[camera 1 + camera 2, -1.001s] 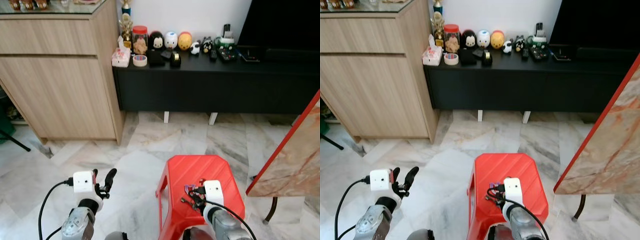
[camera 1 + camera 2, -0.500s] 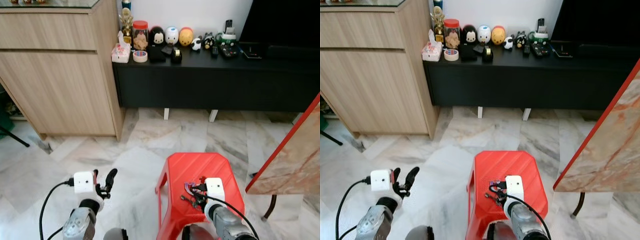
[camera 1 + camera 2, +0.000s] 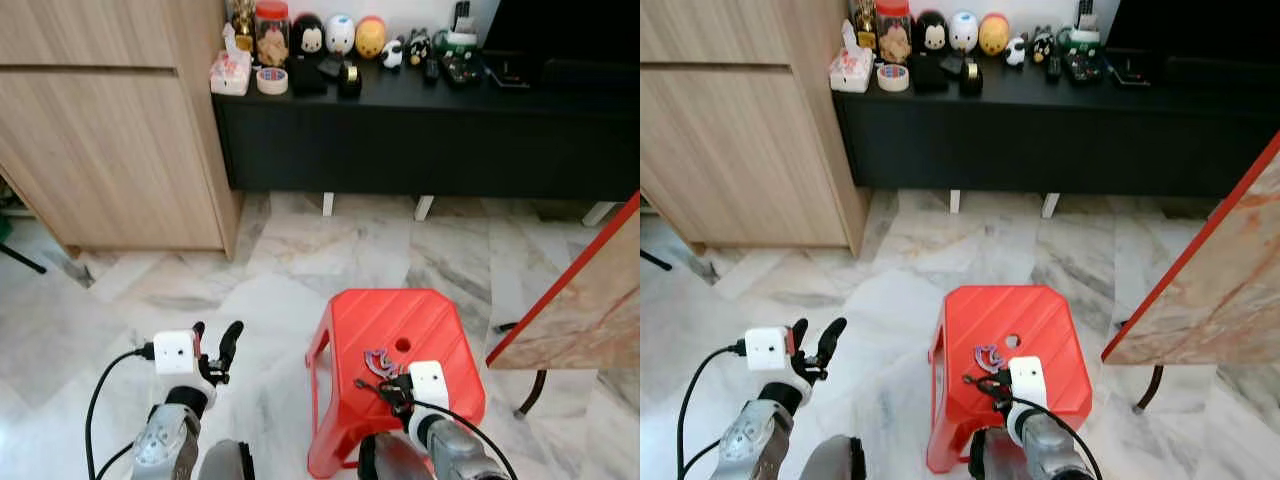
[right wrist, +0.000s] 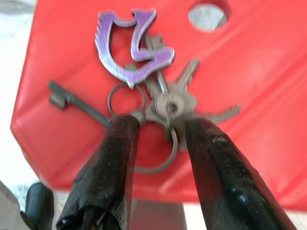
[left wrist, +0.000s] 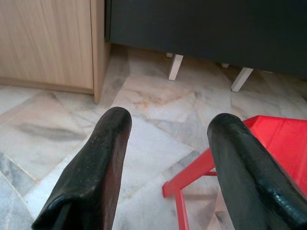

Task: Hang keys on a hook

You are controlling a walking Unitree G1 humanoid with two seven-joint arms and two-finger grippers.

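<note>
Keys [image 4: 153, 96]: bunch with purple fob lying on red stool [image 3: 425, 325], near its round hole | Right gripper [image 4: 158, 139]: jaws parted, 1 finger either side of the key ring, just above the stool top | Left gripper [image 5: 168, 143]: jaws open, holding nothing, over marble floor [image 3: 150, 290] | Background: black surface [image 3: 420, 95] with figurines, wooden cabinet [image 3: 110, 120] beside it.

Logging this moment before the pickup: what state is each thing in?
keys: lying flat on the stool, not lifted.
red stool: upright on the floor.
right gripper: open, fingers either side of the key ring.
left gripper: open, holding nothing, over the floor.
</note>
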